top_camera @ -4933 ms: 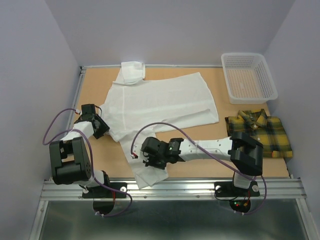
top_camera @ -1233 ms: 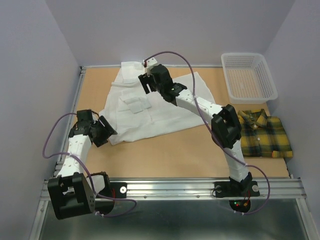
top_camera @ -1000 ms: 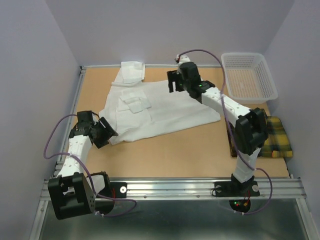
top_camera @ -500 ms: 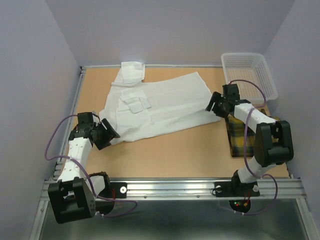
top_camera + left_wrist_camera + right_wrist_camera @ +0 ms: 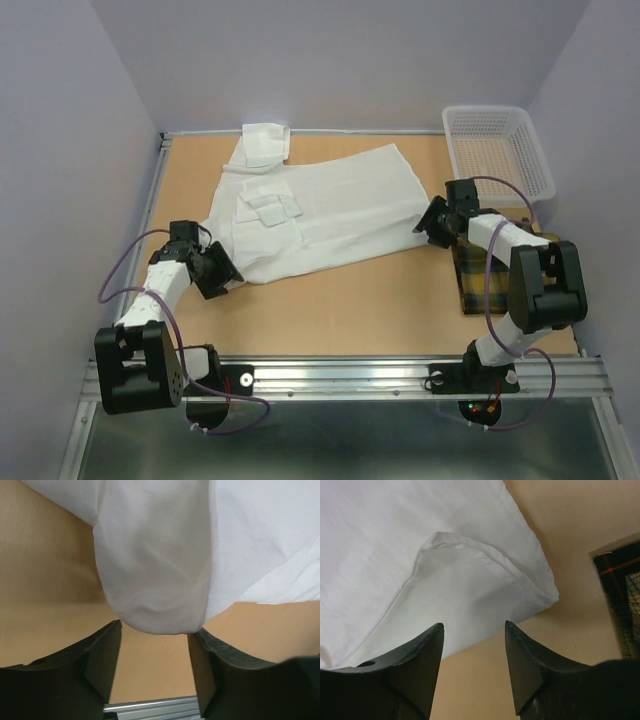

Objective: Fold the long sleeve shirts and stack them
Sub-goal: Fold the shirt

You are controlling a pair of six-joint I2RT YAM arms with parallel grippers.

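Observation:
The white long sleeve shirt [image 5: 330,210] lies spread across the table, one sleeve at the back left and the other folded over on top. My left gripper [image 5: 222,274] is at its near left corner. In the left wrist view a rounded fold of the white shirt [image 5: 155,570] reaches down to the open left gripper [image 5: 155,628] without being pinched. My right gripper [image 5: 430,222] is at the shirt's right hem corner. In the right wrist view the open right gripper [image 5: 473,625] hovers over the white hem [image 5: 485,590]. The plaid shirt [image 5: 480,290] lies on the right, partly hidden under my right arm.
A white mesh basket [image 5: 497,150] stands at the back right corner. A metal rail [image 5: 340,375] runs along the near table edge. Bare tabletop [image 5: 340,300] stretches in front of the white shirt.
My right arm swung from the shirt's back edge to its right hem corner. The left gripper edged toward the near left corner. Both sets of jaws narrowed.

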